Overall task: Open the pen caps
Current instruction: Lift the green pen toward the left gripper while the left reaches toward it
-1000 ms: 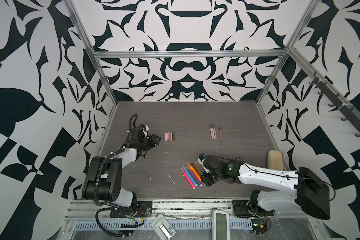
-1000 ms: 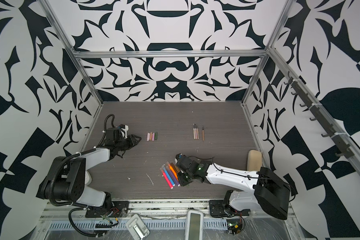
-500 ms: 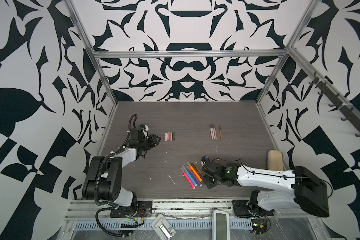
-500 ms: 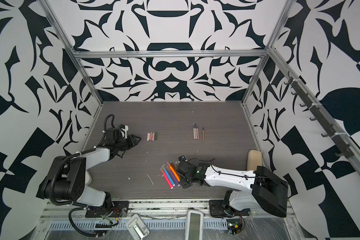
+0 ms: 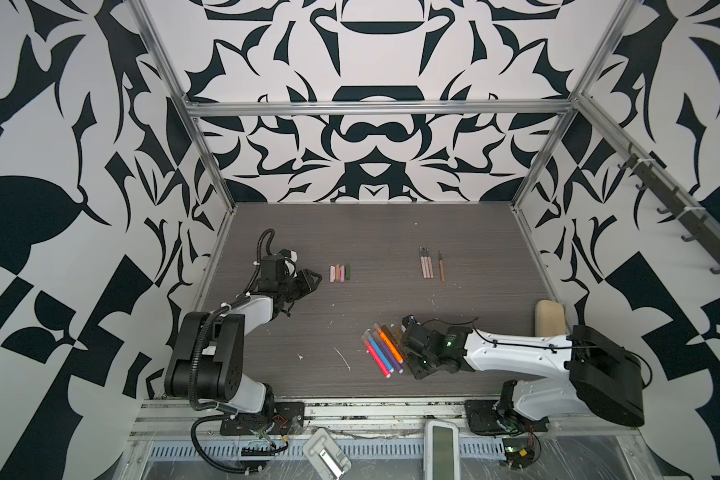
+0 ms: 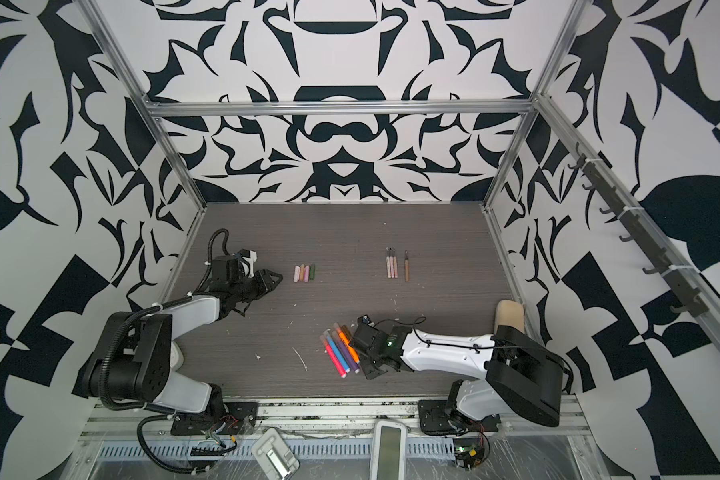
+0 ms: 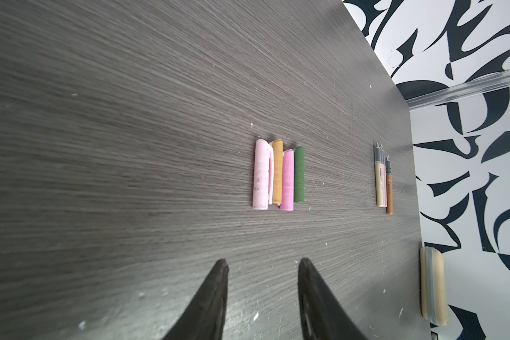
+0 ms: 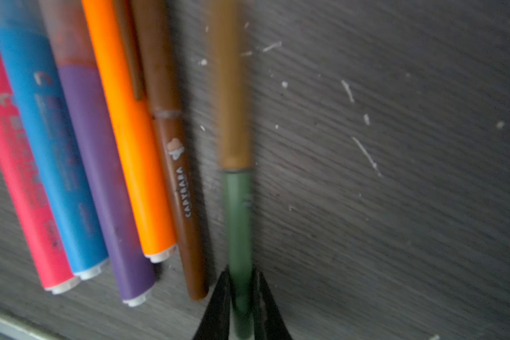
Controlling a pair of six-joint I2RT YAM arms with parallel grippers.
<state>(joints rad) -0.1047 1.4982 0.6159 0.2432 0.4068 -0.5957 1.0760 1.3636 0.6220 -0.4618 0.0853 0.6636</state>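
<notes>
In the right wrist view my right gripper (image 8: 240,273) is shut on the barrel of a thin green pen (image 8: 237,220) that wears a tan cap (image 8: 231,103) and lies on the table. Beside it lie a brown pen (image 8: 186,206) and thicker orange, purple, blue and pink pens (image 5: 383,349). My left gripper (image 7: 262,262) stands open and empty, low over the table, short of a row of loose pen caps (image 7: 278,176) in pale pink, tan, pink and green. In both top views the caps (image 6: 304,273) lie at mid-left.
Four uncapped thin pens (image 5: 431,266) lie at the back right. A beige foam block (image 5: 549,318) leans at the right wall. Patterned walls close in three sides. White scuffs mark the table near the front. A white device (image 5: 440,444) sits past the front edge.
My right gripper's jaws have closed on the green pen, after shifting slightly toward the front. The left arm has stayed where it was.
</notes>
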